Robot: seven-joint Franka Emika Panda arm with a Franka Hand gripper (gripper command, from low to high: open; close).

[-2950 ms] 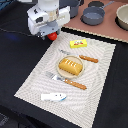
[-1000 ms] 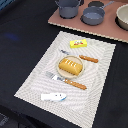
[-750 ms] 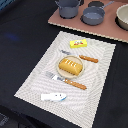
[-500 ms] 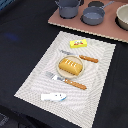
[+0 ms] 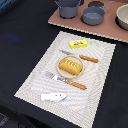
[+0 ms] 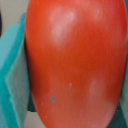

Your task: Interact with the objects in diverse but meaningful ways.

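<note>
Black cloth covers the table, and on it lies a pale striped placemat with a brownish board beyond it at twelve o'clock, where two grey pots and part of a cream bowl stand. At the mat's centre sits a tan plate with the scored bread loaf on it; a wooden-handled knife lies just beside the plate at one o'clock and a wooden-handled fork at six o'clock. The yellow box with its red mark rests on the mat at twelve o'clock from the plate, and the white-and-blue fish lies near the mat's edge at seven o'clock. No arm shows in the exterior view. The wrist view is filled by the red tomato, pressed between teal pads, one plain on one side and the edge of another just visible opposite, so the gripper appears closed around the tomato and carrying it somewhere out of the exterior view. As a judgement, one object is in hand and not set down anywhere; the loaf, box and fish lie untouched on the mat, so most of the handling seems left to do, starting with finding a sensible resting place for the tomato.
</note>
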